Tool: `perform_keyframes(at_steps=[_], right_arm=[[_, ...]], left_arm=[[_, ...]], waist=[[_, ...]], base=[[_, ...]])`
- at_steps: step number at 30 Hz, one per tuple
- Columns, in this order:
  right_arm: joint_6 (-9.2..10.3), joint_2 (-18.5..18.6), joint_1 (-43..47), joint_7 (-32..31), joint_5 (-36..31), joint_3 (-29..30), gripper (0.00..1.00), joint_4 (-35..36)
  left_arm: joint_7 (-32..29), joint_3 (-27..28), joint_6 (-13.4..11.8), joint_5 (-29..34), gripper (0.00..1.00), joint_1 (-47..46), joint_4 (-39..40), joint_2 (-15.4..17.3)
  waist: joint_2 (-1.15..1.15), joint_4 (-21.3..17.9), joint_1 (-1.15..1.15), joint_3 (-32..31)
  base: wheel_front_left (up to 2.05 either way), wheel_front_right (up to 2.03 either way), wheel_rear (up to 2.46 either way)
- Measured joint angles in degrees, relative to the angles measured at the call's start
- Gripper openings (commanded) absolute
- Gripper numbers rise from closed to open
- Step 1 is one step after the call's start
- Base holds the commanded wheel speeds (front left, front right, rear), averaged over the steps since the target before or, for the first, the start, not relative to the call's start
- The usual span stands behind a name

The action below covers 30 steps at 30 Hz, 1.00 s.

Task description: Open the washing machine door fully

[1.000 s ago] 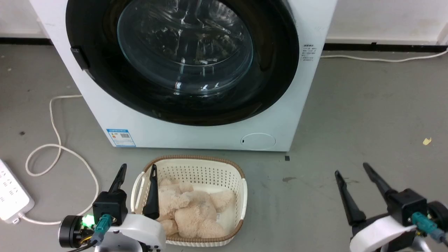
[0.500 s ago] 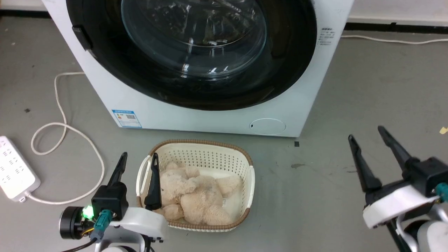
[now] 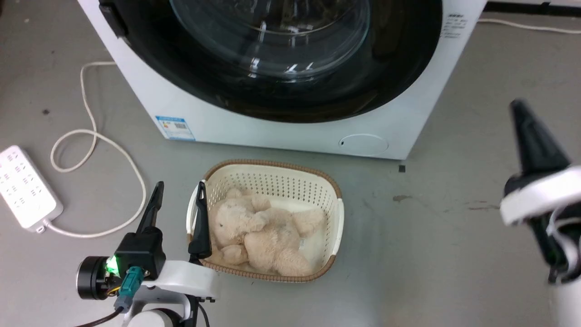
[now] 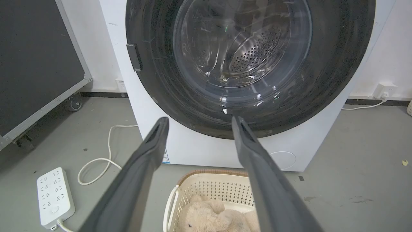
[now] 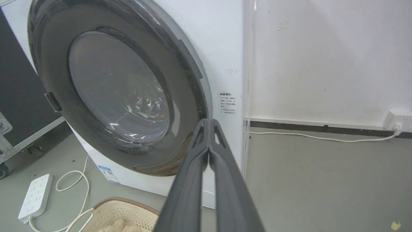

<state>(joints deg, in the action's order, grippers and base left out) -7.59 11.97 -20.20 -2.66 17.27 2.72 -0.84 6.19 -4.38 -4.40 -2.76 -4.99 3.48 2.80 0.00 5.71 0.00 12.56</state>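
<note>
Right gripper (image 5: 209,124): I've got the two fingers pressed tight together, pinching nothing; on the wrist camera the joined tips line up with the lower right rim of the door, and from the head camera the gripper is blurred, out over the floor (image 3: 445,254) to the right of the washing machine (image 3: 281,134), apart from it
Left gripper (image 3: 180,186): fingers spread wide and empty, hovering low, one finger over the floor, the other over the left rim of the basket (image 3: 272,163)
Washing machine door (image 4: 338,64): straight ahead of both grippers, sitting flush against the white front, shut; glossy black ring, bulging glass, drum holes showing through; I see neither gripper touching it
Door tab (image 4: 133,57): small dark block on the ring's left edge
Basket: cream with a brown rim, on the floor just in front of the machine, a beige plush toy (image 3: 263,231) lying inside
Far left: white power strip (image 3: 27,186) on the floor, its cable (image 3: 91,136) looping towards the machine
</note>
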Motion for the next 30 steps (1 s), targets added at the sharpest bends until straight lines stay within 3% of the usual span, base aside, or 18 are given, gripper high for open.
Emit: perform_keyframes(at_steps=[6, 8, 30], right_arm=[[0.03, -0.53, -7.21, -4.89, 5.34, 3.19, 0.0, -5.17], [0.04, -1.24, -12.22, -9.49, 7.88, 6.53, 0.0, -10.25], [0.05, -1.25, -38.63, -28.83, 13.56, 21.07, 0.0, -29.42]], left_arm=[[0.7, -0.76, -0.68, -0.58, 1.0, -0.68, 0.34, 0.0], [1.13, -1.82, -1.25, -0.96, 1.0, -1.21, 0.79, 0.01], [3.77, -6.16, -4.06, -1.93, 1.0, -3.09, 2.94, 0.0]], waist=[[0.0, 1.4, 0.0, 2.09], [0.0, 2.54, 0.0, 3.48], [0.0, 9.85, 0.0, 10.51]], base=[[0.0, 0.0, 0.0], [0.0, 0.0, 0.0], [0.0, 0.0, 0.0]])
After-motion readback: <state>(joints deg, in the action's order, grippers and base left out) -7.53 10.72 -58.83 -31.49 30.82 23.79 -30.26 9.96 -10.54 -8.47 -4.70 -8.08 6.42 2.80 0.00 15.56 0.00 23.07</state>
